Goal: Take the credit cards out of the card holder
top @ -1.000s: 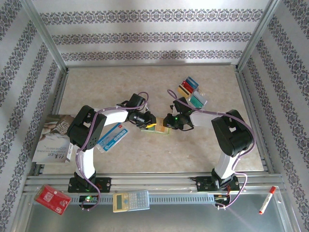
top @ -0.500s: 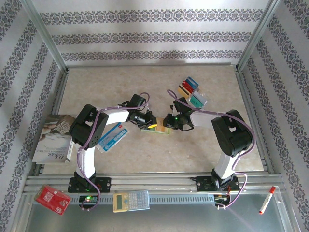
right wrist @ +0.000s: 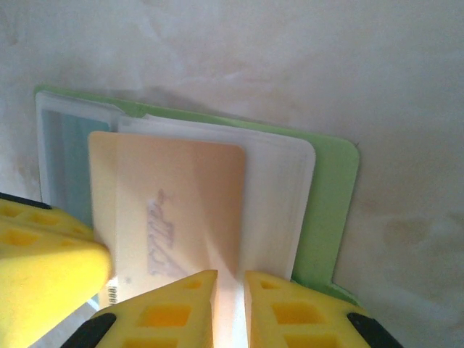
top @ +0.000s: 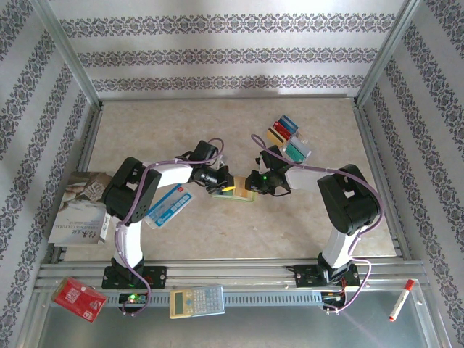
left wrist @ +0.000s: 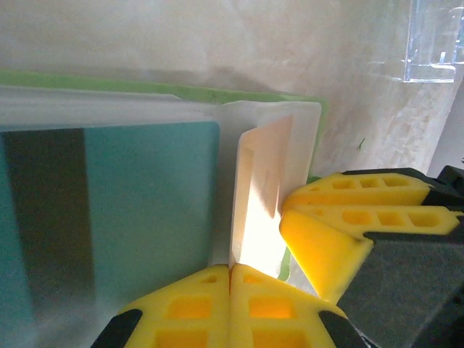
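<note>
The lime-green card holder (top: 239, 194) lies open on the table between both arms. My left gripper (top: 223, 184) is shut on the edge of a pale peach credit card (left wrist: 264, 181) that stands up out of a clear sleeve. Beside it a teal card (left wrist: 145, 203) sits in another sleeve, with the holder's green edge (left wrist: 217, 93) behind. My right gripper (right wrist: 230, 290) is shut on the clear sleeve (right wrist: 279, 196) around that peach card (right wrist: 174, 203), over the green cover (right wrist: 333, 196). Several loose credit cards (top: 286, 138) lie piled at the back right.
A blue-and-white packet (top: 168, 205) lies under the left arm and a booklet (top: 80, 206) at the table's left edge. A red board (top: 78, 298), a calculator (top: 196, 301) and a red marker (top: 400, 299) rest on the front rail. A clear plastic piece (left wrist: 435, 40) lies nearby.
My left gripper's jaws have closed onto the peach card. Both arms have stayed almost where they were over the card holder.
</note>
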Action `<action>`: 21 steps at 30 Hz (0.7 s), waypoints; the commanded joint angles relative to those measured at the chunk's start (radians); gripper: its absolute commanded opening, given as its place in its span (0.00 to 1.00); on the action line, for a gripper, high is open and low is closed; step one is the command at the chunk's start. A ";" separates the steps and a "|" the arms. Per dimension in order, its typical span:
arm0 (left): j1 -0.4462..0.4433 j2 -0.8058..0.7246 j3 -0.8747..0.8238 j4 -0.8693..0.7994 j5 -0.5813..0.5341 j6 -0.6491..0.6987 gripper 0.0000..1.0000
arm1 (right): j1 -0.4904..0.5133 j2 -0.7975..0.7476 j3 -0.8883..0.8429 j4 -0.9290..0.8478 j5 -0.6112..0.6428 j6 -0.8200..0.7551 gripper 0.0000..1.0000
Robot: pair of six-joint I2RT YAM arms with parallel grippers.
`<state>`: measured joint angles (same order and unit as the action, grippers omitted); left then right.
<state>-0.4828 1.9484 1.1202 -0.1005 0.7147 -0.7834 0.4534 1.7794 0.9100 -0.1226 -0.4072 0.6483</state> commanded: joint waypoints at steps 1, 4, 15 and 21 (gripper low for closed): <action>0.035 -0.076 -0.021 -0.085 -0.034 0.072 0.00 | -0.012 0.028 0.003 -0.045 0.022 -0.021 0.20; 0.056 -0.118 -0.027 -0.144 -0.057 0.115 0.00 | -0.016 0.023 0.003 -0.048 0.022 -0.022 0.20; 0.115 -0.355 -0.055 -0.221 -0.212 0.140 0.00 | -0.019 -0.061 -0.009 0.016 -0.015 -0.011 0.21; 0.115 -0.433 -0.121 -0.080 -0.163 0.040 0.00 | -0.033 -0.173 -0.049 0.136 -0.067 0.048 0.28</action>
<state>-0.3756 1.5349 1.0332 -0.2596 0.5407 -0.6872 0.4324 1.6768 0.8814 -0.0750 -0.4282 0.6666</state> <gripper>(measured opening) 0.061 0.270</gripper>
